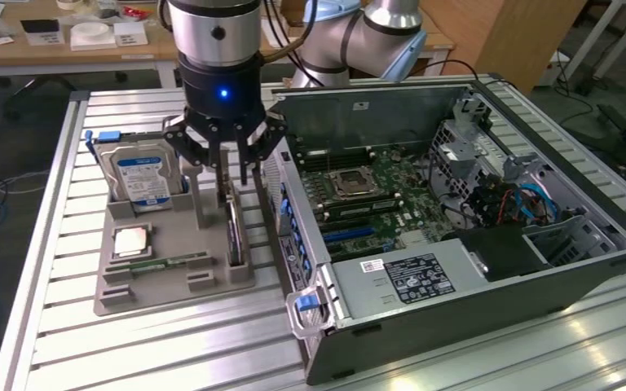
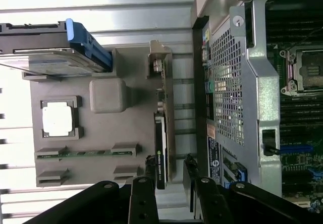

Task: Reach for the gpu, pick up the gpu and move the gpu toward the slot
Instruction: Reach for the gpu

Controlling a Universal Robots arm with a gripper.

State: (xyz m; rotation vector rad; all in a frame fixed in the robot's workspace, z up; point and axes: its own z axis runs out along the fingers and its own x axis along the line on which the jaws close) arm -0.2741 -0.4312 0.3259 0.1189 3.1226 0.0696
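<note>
Your gripper (image 1: 229, 167) hangs partly open with nothing in it, right over the gpu (image 1: 234, 232), which stands edge-on in the grey holder (image 1: 160, 293). The open computer case (image 1: 487, 281) sits just beside the card on the exterior view's right. The upright hard drive (image 1: 143, 175) stands on the other side, with a processor chip (image 1: 130, 241) and memory stick (image 1: 160, 263) lying flat nearby.

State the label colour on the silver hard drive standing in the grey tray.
Blue, on the silver hard drive; shows best in the exterior view.
</note>
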